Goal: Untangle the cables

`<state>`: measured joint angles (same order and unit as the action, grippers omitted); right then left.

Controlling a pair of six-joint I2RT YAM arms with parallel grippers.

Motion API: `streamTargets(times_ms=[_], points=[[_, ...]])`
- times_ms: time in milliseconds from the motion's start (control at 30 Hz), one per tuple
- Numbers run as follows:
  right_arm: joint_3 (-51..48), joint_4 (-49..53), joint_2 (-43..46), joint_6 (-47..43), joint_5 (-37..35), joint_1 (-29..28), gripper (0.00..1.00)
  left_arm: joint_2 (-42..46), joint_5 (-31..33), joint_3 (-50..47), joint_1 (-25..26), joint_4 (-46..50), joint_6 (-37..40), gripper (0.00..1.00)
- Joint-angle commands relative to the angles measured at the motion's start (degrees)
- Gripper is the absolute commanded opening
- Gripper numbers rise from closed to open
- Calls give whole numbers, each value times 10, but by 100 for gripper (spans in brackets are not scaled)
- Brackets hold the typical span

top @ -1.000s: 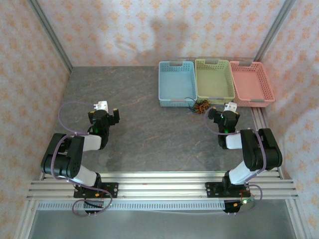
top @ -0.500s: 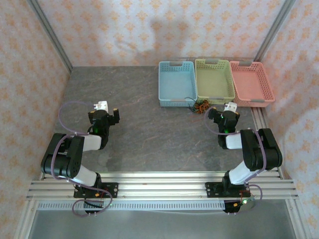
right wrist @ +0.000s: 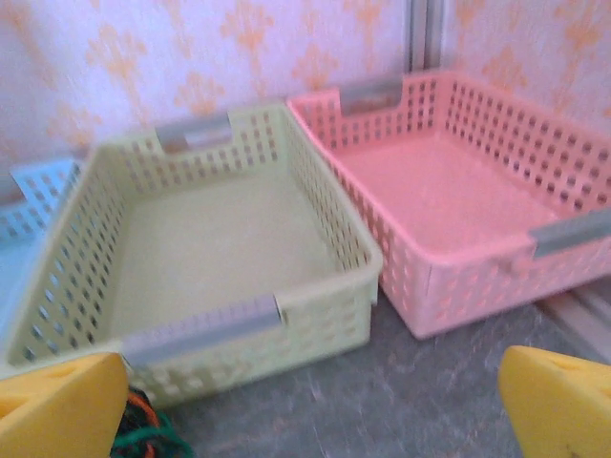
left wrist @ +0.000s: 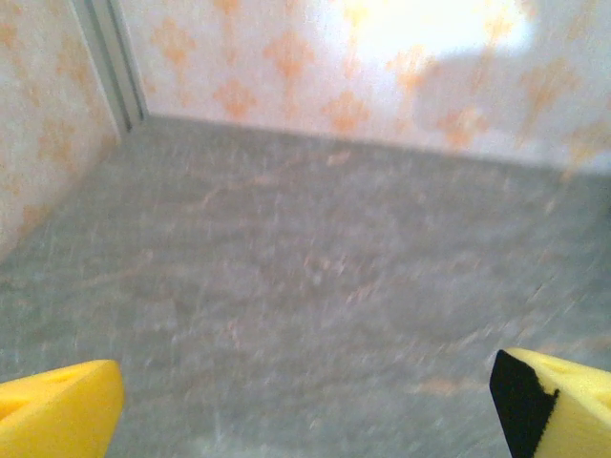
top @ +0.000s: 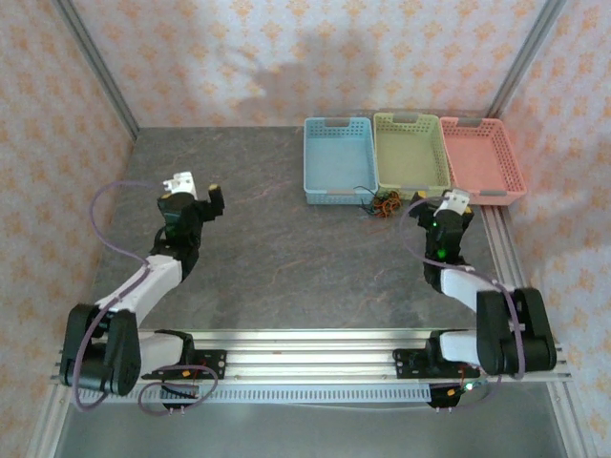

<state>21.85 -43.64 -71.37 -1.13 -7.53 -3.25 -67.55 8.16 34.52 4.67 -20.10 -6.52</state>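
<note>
Left gripper (top: pixel 198 189), jaws spread wide and holding nothing, hangs over bare grey stone-patterned table (top: pixel 286 258) in the left half of the workspace; in the left wrist view its yellow pads (left wrist: pixel 57 410) sit at the two lower corners of the frame, with only the table top (left wrist: pixel 305 267) and the orange-motif wall panel (left wrist: pixel 315 67) between and beyond them. Right gripper (top: pixel 439 203), jaws likewise wide apart and empty, points at the row of three perforated plastic baskets along the far right of the table: blue basket (top: pixel 334 197), pale green basket (top: pixel 412 187) and pink basket (top: pixel 492 196), set side by side and touching, each with grey handle strips. The cables (top: pixel 385 203) lie as a small orange, black and dark green clump on the table, against the near wall of the green basket close to its corner with the blue one, just left of the right gripper; a thin black strand trails leftward along the blue basket's front. In the right wrist view the clump (right wrist: pixel 143 434) shows at the bottom edge, beside the left yellow pad (right wrist: pixel 57 405) and below the green basket's near wall (right wrist: pixel 315 324); the pink basket (right wrist: pixel 477 286) stands to its right. Lilac hoses (top: pixel 105 205) loop along both arms.
</note>
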Motion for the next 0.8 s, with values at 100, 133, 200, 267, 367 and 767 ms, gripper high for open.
streamTargets(times_ms=[100, 133, 200, 267, 367, 767], points=[[60, 162, 93, 80, 56, -4, 99, 12, -61, 28, -12, 118, -94, 100], [71, 177, 95, 92, 88, -4, 99, 11, -74, 31, -12, 124, -96, 100], [85, 192, 90, 114, 148, -4, 99, 14, -75, 33, -12, 131, -97, 100], [110, 236, 72, 128, 182, -4, 99, 13, -49, 31, -12, 139, -102, 100], [160, 317, 13, 155, 199, -4, 96, 5, -43, 37, -12, 152, -104, 100], [251, 381, -151, 163, 244, -22, 86, -3, -39, 43, -13, 164, -104, 100]])
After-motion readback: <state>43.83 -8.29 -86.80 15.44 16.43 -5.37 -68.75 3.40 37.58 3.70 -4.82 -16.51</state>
